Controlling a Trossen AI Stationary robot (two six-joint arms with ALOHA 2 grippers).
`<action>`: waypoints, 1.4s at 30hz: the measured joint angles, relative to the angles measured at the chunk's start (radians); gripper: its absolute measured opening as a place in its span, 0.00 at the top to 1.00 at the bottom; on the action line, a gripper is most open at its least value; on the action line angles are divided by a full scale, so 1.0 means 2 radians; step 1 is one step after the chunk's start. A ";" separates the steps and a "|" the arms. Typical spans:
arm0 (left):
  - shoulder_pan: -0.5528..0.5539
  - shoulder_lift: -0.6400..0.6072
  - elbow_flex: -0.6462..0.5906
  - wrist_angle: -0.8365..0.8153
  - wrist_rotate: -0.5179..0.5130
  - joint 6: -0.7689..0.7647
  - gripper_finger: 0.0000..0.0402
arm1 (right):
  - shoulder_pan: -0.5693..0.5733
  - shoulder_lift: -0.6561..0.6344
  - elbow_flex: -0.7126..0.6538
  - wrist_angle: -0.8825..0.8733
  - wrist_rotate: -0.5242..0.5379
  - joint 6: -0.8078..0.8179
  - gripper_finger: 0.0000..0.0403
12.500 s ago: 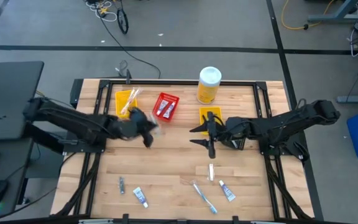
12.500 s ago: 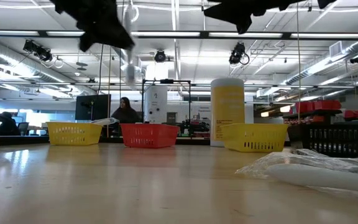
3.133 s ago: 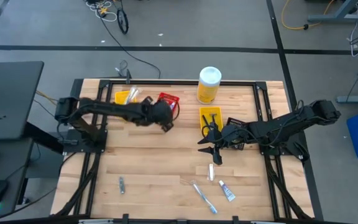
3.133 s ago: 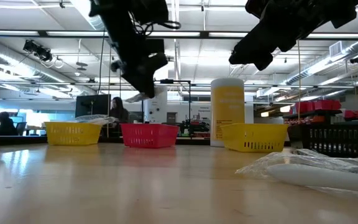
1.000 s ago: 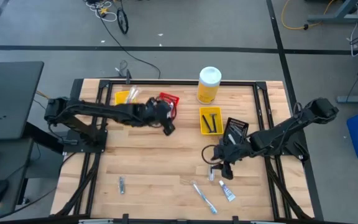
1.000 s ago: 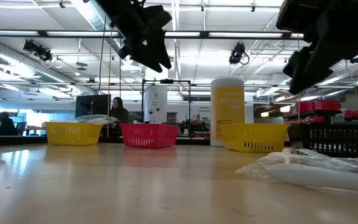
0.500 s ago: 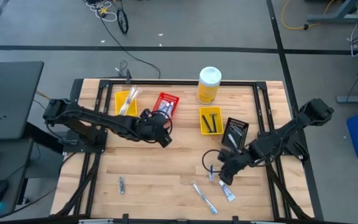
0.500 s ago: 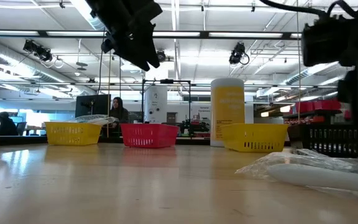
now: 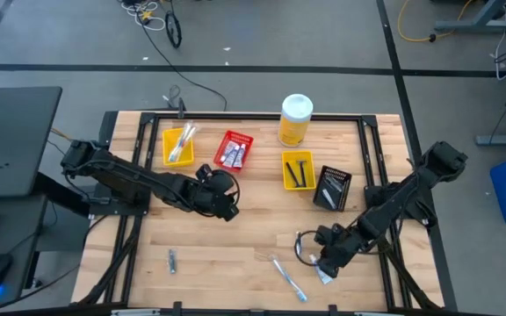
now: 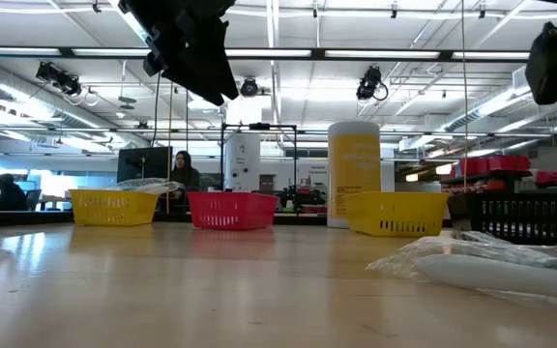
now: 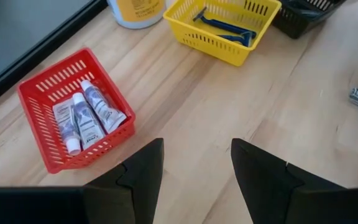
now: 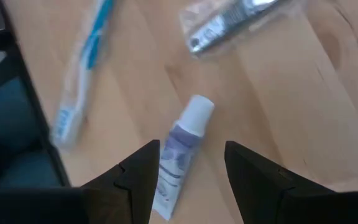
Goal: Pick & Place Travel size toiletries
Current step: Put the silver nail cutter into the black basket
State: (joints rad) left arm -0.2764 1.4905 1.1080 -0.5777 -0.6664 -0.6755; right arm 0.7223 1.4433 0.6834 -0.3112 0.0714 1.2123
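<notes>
Below the right gripper (image 12: pixel 188 177), whose fingers are spread and empty, a small tube (image 12: pixel 179 154) lies flat on the table (image 9: pixel 235 246), its white cap pointing away from the wrist and its body lined up between the two fingers. It looks light, soft-walled and a little slick, so a pinch across the flat body just behind the cap should hold better than one on the round cap; too hard a squeeze would likely dent it. Just beside the tube lies a toothbrush (image 12: pixel 79 68) with a blue stripe, and beyond the cap a crinkly clear packet (image 12: pixel 235 22) with something dark inside; both are near enough to be nudged on the way down. Well apart from the tube, the left gripper (image 11: pixel 194 165) hangs with fingers spread and empty near the red bin (image 11: pixel 73 115), which already holds three tubes; a yellow bin (image 11: pixel 225 28) with blue razors stands farther on, beside the yellow bottle (image 9: pixel 294 120).
</notes>
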 joint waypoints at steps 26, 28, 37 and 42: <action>0.000 0.000 0.000 0.001 -0.006 -0.014 0.50 | -0.076 0.053 0.000 0.057 0.119 0.028 0.41; 0.000 0.000 0.000 0.000 -0.006 -0.014 0.50 | -0.081 0.066 0.000 0.068 0.116 0.028 0.42; 0.000 0.000 0.000 0.000 -0.009 -0.014 0.50 | -0.097 0.101 0.002 0.076 0.121 0.017 0.49; 0.000 0.000 0.000 0.000 -0.009 -0.014 0.50 | -0.097 0.103 0.001 0.081 0.128 -0.009 0.62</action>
State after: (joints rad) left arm -0.2756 1.4906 1.1080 -0.5775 -0.6846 -0.7036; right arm 0.5282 1.6485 0.6861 -0.1502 0.3279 1.1951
